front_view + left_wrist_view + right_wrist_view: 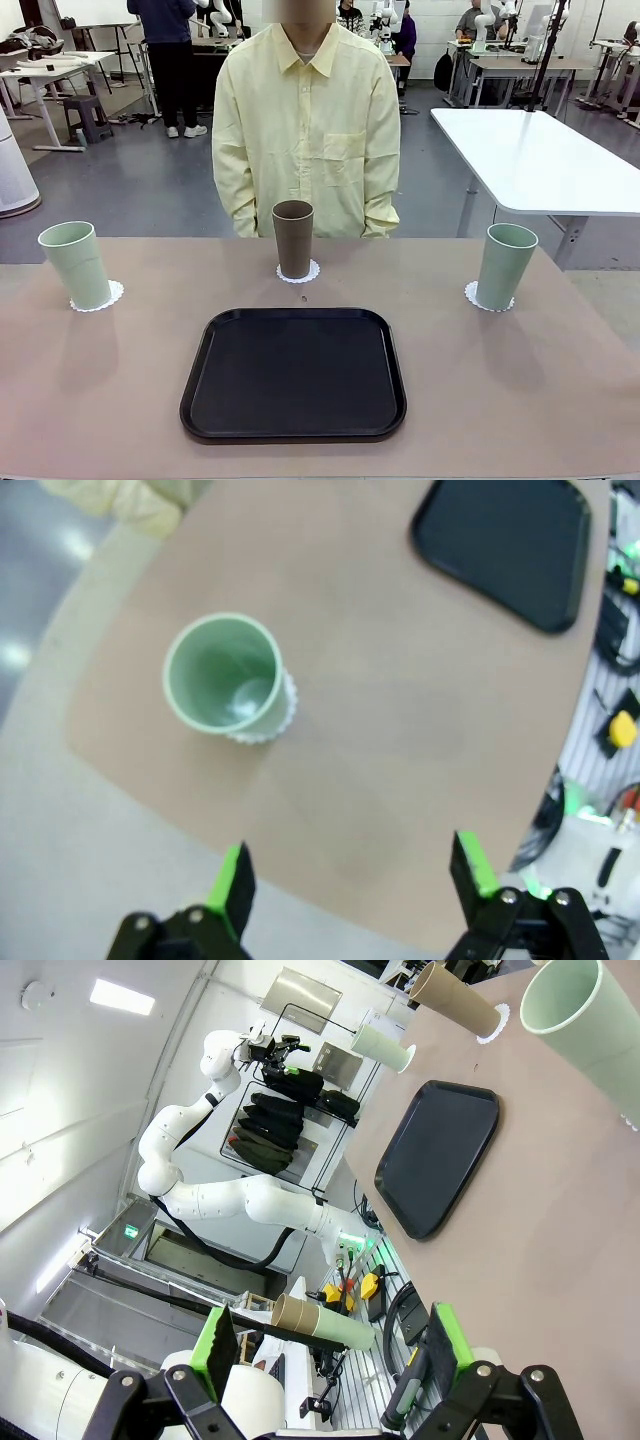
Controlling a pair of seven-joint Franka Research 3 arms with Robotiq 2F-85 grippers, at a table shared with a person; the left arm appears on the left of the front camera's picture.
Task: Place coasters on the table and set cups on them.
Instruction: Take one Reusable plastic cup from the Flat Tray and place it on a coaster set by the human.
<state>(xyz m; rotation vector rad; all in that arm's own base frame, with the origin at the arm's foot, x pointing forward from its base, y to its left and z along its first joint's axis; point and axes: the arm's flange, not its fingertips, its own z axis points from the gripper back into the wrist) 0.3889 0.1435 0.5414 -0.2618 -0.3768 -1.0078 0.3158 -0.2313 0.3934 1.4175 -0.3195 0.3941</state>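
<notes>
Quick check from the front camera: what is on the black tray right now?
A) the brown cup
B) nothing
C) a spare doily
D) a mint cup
B: the black tray lies bare, while the brown cup and both mint cups each stand on a doily on the table beyond it.

A black rectangular plastic tray with rounded corners and a raised rim lies flat at 6 o'clock on the worktop, nothing on it. At 12 o'clock a person in a pale yellow button shirt stands. A white rectangular table stands at 2 o'clock.
</notes>
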